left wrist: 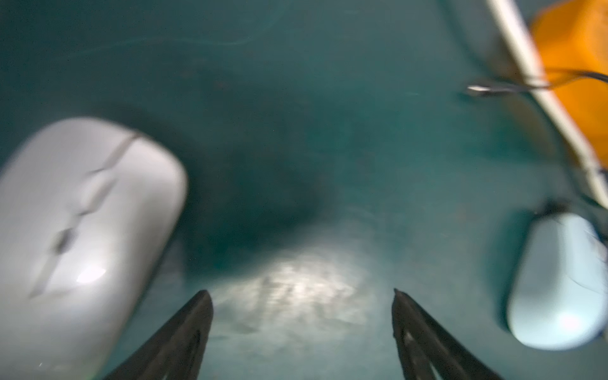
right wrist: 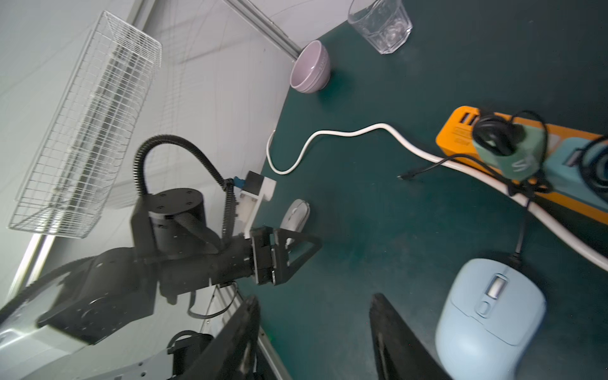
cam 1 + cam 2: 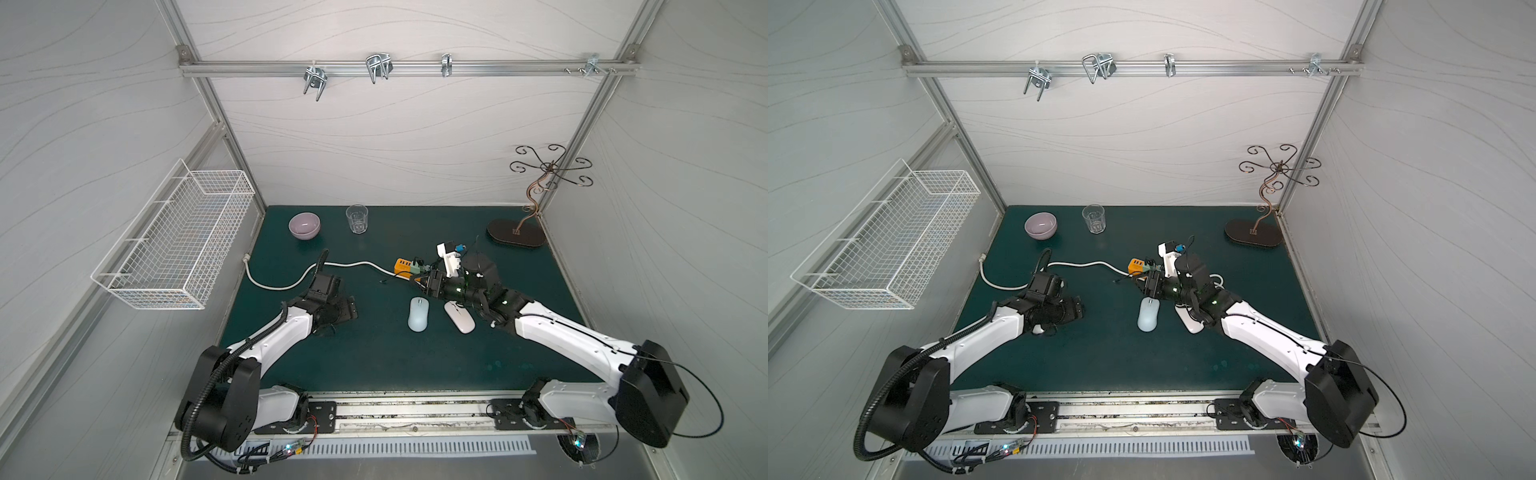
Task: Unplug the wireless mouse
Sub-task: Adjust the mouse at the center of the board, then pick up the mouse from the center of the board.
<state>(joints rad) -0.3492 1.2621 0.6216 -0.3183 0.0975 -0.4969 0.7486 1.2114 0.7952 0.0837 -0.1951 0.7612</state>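
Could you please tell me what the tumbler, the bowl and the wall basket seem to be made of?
Tumbler: clear glass or hard clear plastic, glossy; the mat shows through its faceted wall.
Bowl: probably glazed ceramic, lilac, smooth; a bright highlight sits inside it.
Wall basket: thin metal wire in a grid, seemingly coated white, matte.

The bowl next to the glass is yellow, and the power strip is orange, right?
Not quite. The bowl next to the glass is pale purple, not yellow, as both top views show. The power strip is orange.
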